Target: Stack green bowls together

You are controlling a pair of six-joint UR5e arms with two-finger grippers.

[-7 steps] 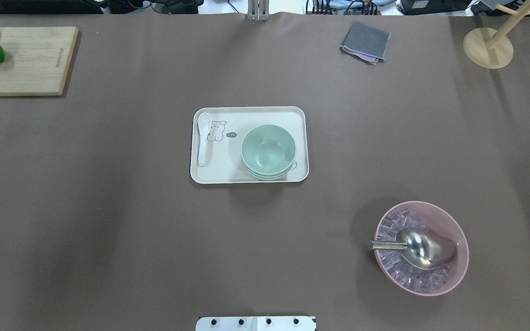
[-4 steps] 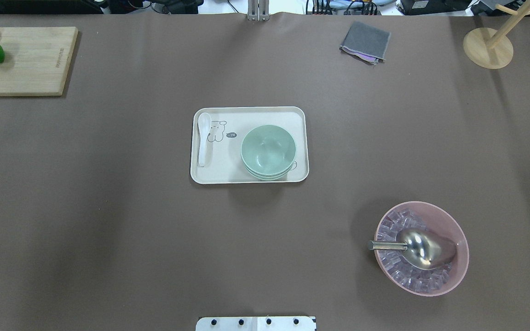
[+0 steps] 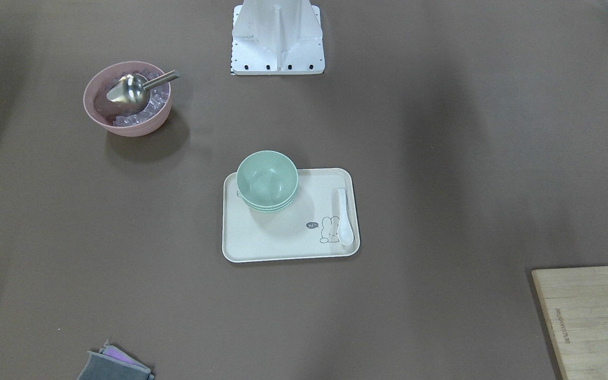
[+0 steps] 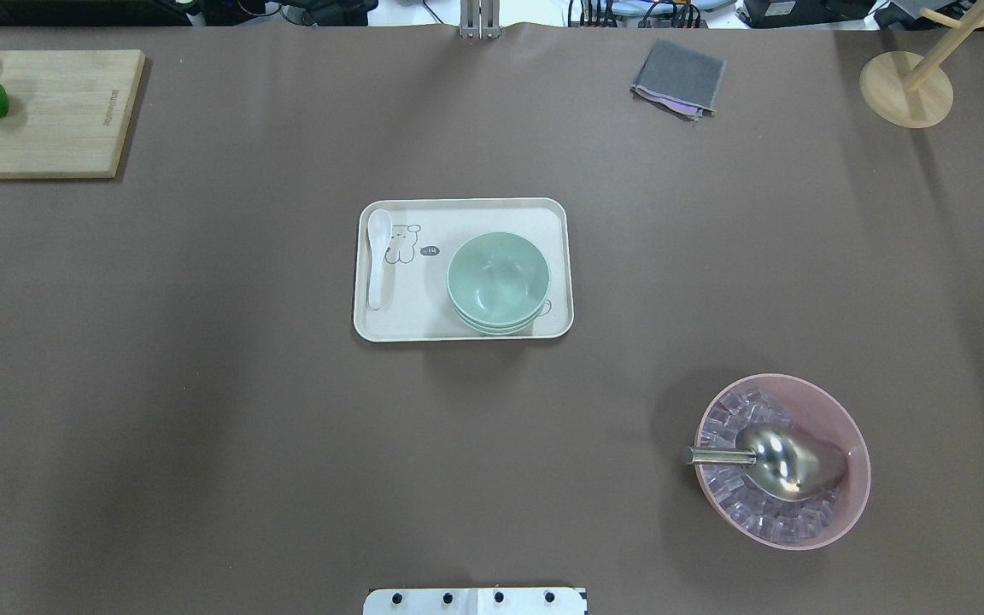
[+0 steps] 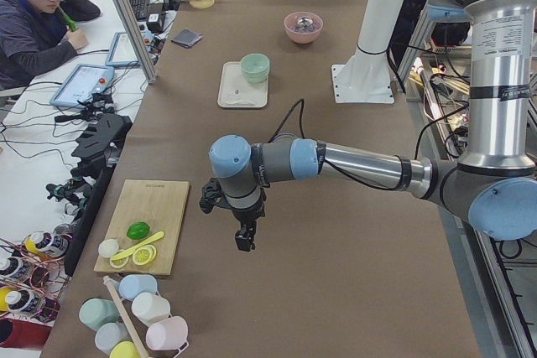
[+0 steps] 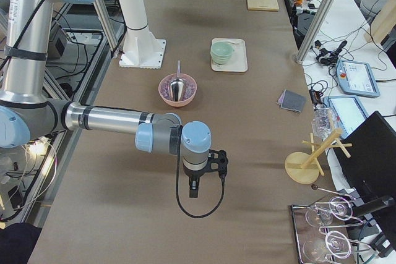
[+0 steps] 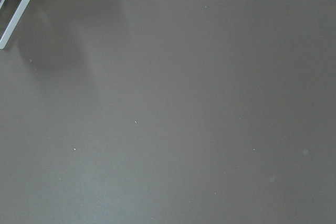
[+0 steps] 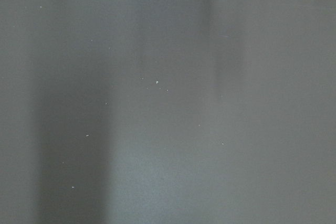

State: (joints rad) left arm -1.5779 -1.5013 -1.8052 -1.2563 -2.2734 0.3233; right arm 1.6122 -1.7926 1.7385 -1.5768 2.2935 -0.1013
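The three green bowls sit nested in one stack on the right half of a cream tray at the table's middle. They also show in the front view, the left view and the right view. My left gripper hangs over bare table near the cutting board, far from the bowls. My right gripper hangs over bare table past the pink bowl. Both show only in the side views, so I cannot tell whether they are open or shut. The right wrist view shows only brown table; the left also shows the edge of an object in its top-left corner.
A white spoon lies on the tray's left side. A pink bowl with ice cubes and a metal scoop stands near right. A cutting board with fruit, a grey cloth and a wooden stand lie along the far edge.
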